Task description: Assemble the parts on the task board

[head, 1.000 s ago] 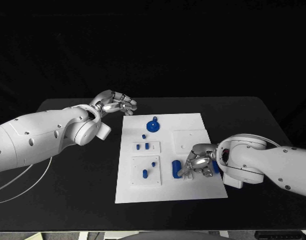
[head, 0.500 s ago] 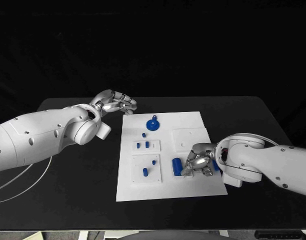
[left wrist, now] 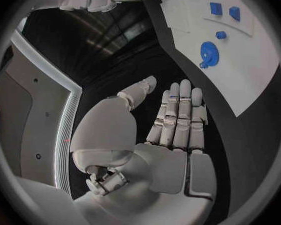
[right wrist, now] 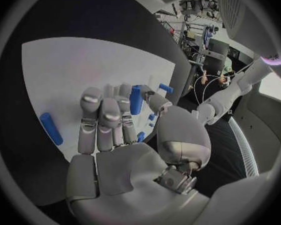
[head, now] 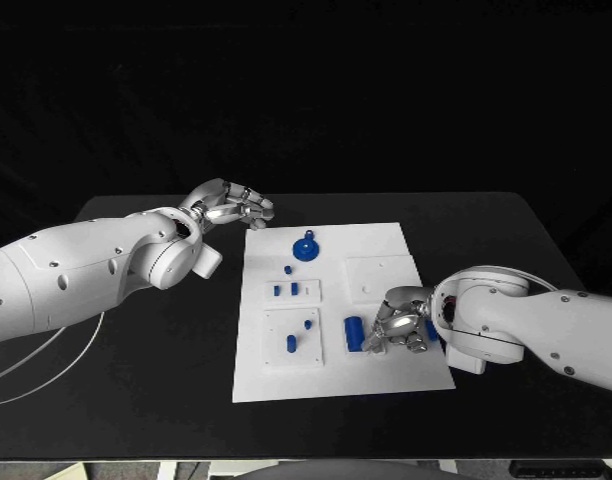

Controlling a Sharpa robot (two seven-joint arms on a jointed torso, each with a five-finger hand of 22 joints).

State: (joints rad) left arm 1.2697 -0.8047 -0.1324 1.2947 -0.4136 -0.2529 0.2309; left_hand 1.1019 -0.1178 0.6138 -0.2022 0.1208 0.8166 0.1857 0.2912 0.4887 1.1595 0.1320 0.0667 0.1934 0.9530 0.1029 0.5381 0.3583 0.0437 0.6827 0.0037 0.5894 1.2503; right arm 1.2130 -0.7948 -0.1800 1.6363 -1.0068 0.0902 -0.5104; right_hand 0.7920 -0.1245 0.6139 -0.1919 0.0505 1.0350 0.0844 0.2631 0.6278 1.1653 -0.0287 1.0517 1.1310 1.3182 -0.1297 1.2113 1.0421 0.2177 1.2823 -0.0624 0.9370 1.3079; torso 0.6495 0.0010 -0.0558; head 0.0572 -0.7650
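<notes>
Fingers [right wrist: 135, 105] of the right hand [head: 400, 325] were curled over the near right part of the task board [head: 393, 238]. In the right wrist view a blue cylinder showed beyond them, between the thumb and the other digits, but this hand was grasping nothing. The left hand [head: 231, 207] hovered off the board's far left corner above the black worktop [head: 133, 390]; its fingers [left wrist: 181, 116] lay straight, side by side, extended and holding nothing.

The white board lay in the middle of the worktop, its long axis running near to far. On it, from large to small:
- a round blue knob [head: 306, 247] at the far end, near the left hand;
- a blue cylinder [head: 354, 333] lying flat just left of the right hand, its long axis near to far;
- small blue pieces [head: 293, 290] standing in the raised plates on the left half.

The governing relation was judged as follows. The plates with their sockets lay to the left of the right hand, beyond the loose cylinder. The right hand was much the nearer hand to both. Reaching the plates with that hand would probably require a leftward move over the cylinder without disturbing it.
</notes>
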